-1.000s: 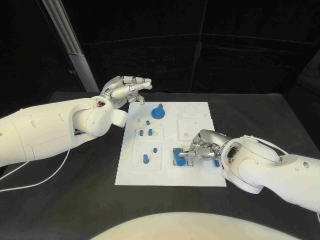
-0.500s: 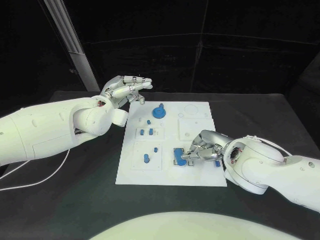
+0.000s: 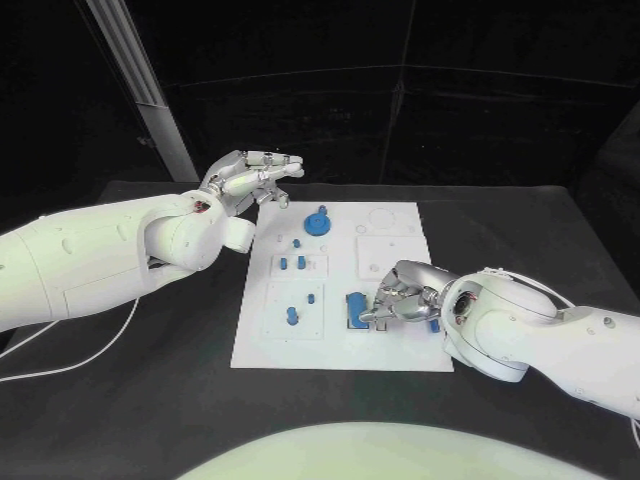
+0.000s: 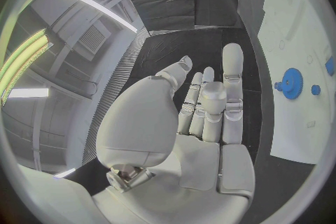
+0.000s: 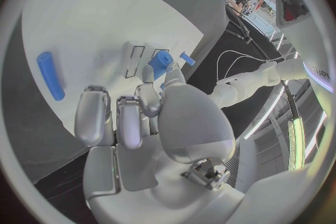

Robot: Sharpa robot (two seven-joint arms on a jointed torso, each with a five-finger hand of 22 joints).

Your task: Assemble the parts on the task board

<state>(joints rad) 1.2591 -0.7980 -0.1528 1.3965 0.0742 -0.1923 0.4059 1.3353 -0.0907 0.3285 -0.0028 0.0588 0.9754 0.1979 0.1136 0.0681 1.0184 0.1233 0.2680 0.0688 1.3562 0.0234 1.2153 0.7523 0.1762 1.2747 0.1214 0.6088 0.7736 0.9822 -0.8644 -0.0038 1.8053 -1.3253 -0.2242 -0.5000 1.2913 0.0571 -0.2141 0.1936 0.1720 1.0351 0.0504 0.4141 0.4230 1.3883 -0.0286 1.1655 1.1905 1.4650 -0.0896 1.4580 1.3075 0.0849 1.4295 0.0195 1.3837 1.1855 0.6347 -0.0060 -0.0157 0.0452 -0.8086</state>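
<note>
The white task board (image 3: pixel 385 350) lies in the middle of the table. A blue gear (image 3: pixel 317 224) stands at its far end, and several small blue pegs (image 3: pixel 291 264) stand along its left half. My right hand (image 3: pixel 402 293) rests low over the board's near right part. Its thumb and a finger pinch a blue block (image 3: pixel 358 310), which the right wrist view shows at the fingertips (image 5: pixel 161 61). My left hand (image 3: pixel 248 178) hovers beyond the board's far left corner with its fingers apart and nothing in it (image 4: pixel 203 106).
A blue cylinder (image 5: pixel 50 74) lies loose on the board (image 5: pixel 98 17) beside my right hand. A small blue peg (image 5: pixel 187 58) stands past the block. The gear (image 4: pixel 290 75) sits on the board near my left hand. Black table surrounds the board.
My right hand has edged slightly toward the far side of the board, with the blue block at its fingertips. The left hand has stayed in place.
</note>
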